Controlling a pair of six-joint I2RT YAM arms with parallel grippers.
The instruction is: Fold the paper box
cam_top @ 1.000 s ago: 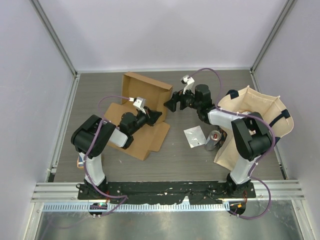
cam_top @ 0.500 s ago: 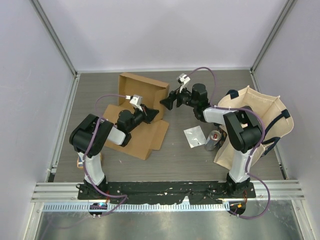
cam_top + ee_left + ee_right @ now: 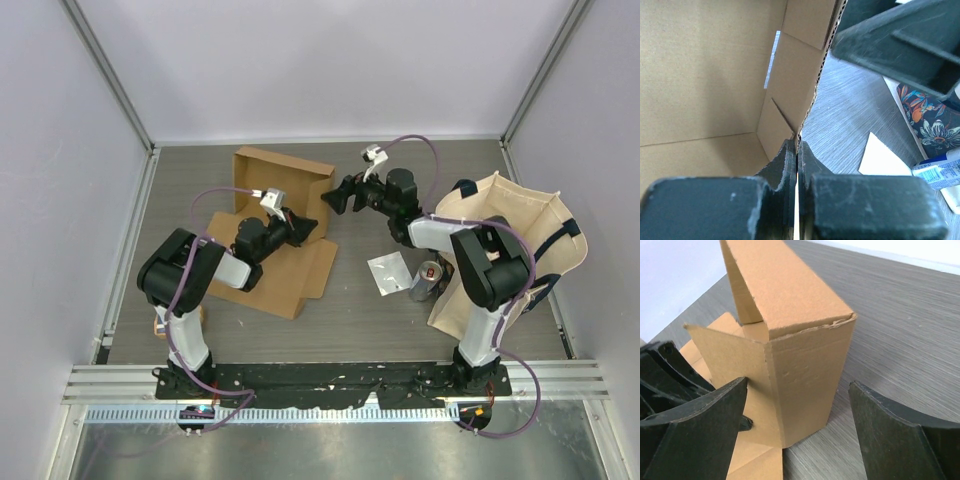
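Brown corrugated cardboard paper box (image 3: 283, 170) is seen left of centre on grey wood-grain table (image 3: 370, 320), far walls raised, near flaps flat. Left gripper (image 3: 305, 228) is clamped shut on the box's right wall edge. Right gripper (image 3: 337, 200) is held wide open just beside the raised right corner, nothing gripped. White flat packet (image 3: 388, 272), silvery can (image 3: 428, 280) and beige cloth tote bag (image 3: 500, 215) are noted further right

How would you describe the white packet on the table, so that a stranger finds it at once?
Look at the beige tote bag on the right. A silvery can lies beside its left edge, and the packet lies just left of the can. It is the only flat white thing, between the bag and the brown box.
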